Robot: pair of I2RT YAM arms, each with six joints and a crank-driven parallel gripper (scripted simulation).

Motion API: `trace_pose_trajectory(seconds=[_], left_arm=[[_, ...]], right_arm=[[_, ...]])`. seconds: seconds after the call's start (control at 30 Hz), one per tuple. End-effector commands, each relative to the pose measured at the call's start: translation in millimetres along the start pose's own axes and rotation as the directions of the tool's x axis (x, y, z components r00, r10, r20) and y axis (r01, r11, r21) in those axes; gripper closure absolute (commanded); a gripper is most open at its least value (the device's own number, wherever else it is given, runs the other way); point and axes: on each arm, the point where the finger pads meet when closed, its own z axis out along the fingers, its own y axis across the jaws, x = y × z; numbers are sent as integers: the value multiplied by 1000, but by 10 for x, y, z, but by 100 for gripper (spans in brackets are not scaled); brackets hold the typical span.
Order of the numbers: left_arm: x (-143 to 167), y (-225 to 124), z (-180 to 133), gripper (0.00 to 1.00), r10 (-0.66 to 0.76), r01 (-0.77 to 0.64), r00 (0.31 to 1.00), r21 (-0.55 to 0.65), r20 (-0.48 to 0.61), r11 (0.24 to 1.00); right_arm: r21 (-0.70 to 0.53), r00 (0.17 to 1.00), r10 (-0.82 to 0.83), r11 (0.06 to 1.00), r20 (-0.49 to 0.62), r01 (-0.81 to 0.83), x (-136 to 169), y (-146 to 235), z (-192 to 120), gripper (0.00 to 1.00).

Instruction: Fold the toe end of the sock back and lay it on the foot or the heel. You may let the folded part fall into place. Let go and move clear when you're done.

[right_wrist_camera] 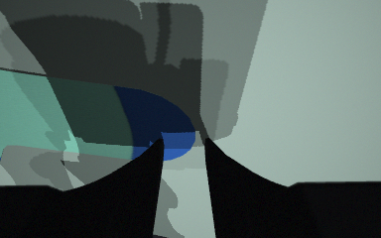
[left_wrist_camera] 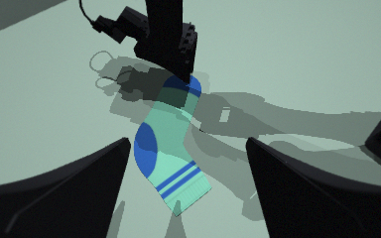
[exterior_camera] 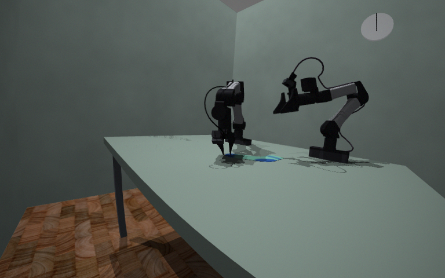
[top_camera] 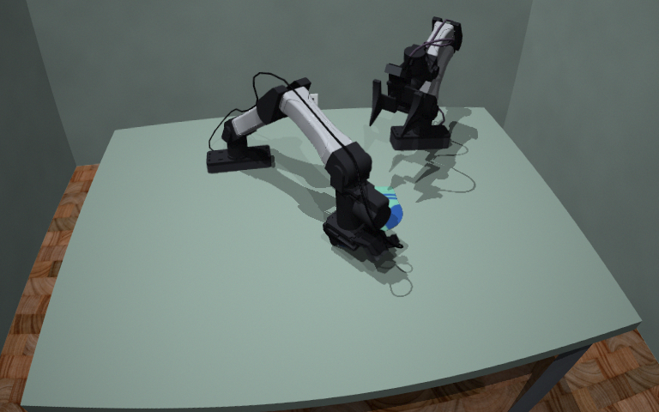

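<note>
A mint sock [top_camera: 387, 189] [exterior_camera: 251, 157] [left_wrist_camera: 166, 124] [right_wrist_camera: 30, 109] with a blue heel, blue toe end and two cuff stripes lies flat and unfolded on the table. My right gripper [exterior_camera: 226, 154] [left_wrist_camera: 189, 76] [right_wrist_camera: 184, 141] points down low at the blue toe end, its fingers partly open with nothing gripped. In the right wrist view one fingertip overlaps the toe's lower edge and the other is just past its tip. The top view hides the toe behind this arm. My left gripper [top_camera: 387, 129] [exterior_camera: 278, 112] [left_wrist_camera: 188, 140] is wide open and empty, raised well above the table on the cuff side.
The right arm reaches over the table [top_camera: 194, 291] [exterior_camera: 295, 209] from its base [top_camera: 238, 160]. The left arm's base [top_camera: 420, 138] [exterior_camera: 329, 154] stands behind the cuff side of the sock. Shadows of both arms fall around the sock.
</note>
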Motion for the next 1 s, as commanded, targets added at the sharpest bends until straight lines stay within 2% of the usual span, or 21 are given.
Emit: trace_pose_trajectory(seconds=[0.0, 0.07, 0.1, 0.4, 0.5, 0.57, 0.63, 0.83, 0.9, 0.97], left_arm=[[-93, -22, -4, 0, -5, 5, 999, -2, 46, 1000], [-93, -22, -4, 0, -5, 5, 999, -2, 46, 1000], [-84, -21, -3, 0, -4, 4, 999, -4, 46, 1000], [-100, -27, -2, 0, -5, 5, 999, -3, 53, 1000], [-100, -27, -2, 0, -5, 5, 999, -3, 53, 1000], [-140, -20, -1, 0, -1, 1, 999, -2, 53, 1000], [-140, -20, -1, 0, -1, 1, 999, -2, 53, 1000], [-141, -20, -2, 0, -1, 1, 999, -2, 53, 1000], [-141, -20, -2, 0, -1, 1, 999, -2, 53, 1000], [-141, -20, -2, 0, -1, 1, 999, -2, 53, 1000]], right_arm=[[8, 1000, -5, 1000, -9, 5, 35, 3, 105, 66], [8, 1000, -5, 1000, -9, 5, 35, 3, 105, 66], [7, 1000, -4, 1000, -16, 4, 34, -1, 153, 75], [-1, 999, -1, 1000, -37, 0, 51, -5, 196, 100], [-1, 999, -1, 1000, -35, 1, 37, -4, 168, 100], [1, 1000, -3, 1000, -6, 3, -11, 13, -32, 100], [1, 1000, -3, 1000, -6, 3, -11, 13, -32, 100], [15, 1000, -4, 1000, -6, 4, -15, 31, -391, 100], [15, 1000, -5, 1000, -6, 5, -17, 41, -424, 100], [13, 999, -2, 1000, -36, 2, 13, 37, -296, 100]])
